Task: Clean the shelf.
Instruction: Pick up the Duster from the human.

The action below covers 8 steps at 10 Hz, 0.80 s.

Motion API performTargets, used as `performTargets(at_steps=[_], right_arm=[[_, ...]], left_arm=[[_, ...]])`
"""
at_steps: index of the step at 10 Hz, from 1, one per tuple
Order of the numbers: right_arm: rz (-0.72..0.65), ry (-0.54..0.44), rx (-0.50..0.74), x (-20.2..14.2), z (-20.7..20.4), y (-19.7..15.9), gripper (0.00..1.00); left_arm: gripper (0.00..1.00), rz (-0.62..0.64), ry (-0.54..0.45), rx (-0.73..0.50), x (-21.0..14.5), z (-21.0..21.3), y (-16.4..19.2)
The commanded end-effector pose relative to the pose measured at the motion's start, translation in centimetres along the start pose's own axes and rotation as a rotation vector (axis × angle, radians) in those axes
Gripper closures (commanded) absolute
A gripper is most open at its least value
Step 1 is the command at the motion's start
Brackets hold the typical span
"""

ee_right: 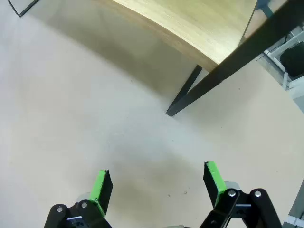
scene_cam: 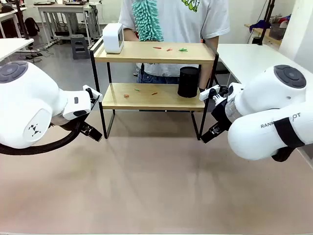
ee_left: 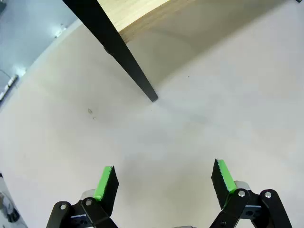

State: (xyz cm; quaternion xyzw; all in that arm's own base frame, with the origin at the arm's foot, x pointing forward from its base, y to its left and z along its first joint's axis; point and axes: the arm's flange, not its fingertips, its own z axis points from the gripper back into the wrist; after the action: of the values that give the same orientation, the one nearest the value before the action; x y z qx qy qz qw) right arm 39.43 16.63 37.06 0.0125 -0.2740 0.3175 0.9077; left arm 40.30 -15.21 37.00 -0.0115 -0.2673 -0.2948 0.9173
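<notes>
We face a tan table (scene_cam: 146, 186) in a lab; its shelf (scene_cam: 156, 53) bears scraps (scene_cam: 168, 49), cup (scene_cam: 189, 82), box (scene_cam: 113, 37). Left gripper (ee_left: 164, 175) and right gripper (ee_right: 156, 178) gape wide, empty.

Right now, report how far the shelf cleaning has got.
Done: nothing; scraps lie on the top board of the shelf, more on the lower. In hand: the person stands behind it with a duster; left fingers and right fingers hang open, empty, near its legs. Left: clear both boards, around the white box and black cup.
</notes>
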Motion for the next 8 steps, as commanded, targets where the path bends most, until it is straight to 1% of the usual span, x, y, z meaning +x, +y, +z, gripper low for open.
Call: performTargets(at_steps=[1,8], right_arm=[[0.000,0.000,0.000,0.00,0.00,0.00,0.00],[0.000,0.000,0.000,0.00,0.00,0.00,0.00]], left_arm=[[0.00,0.000,0.000,0.000,0.00,0.01,-0.01],[0.00,0.000,0.000,0.000,0.00,0.01,-0.01]])
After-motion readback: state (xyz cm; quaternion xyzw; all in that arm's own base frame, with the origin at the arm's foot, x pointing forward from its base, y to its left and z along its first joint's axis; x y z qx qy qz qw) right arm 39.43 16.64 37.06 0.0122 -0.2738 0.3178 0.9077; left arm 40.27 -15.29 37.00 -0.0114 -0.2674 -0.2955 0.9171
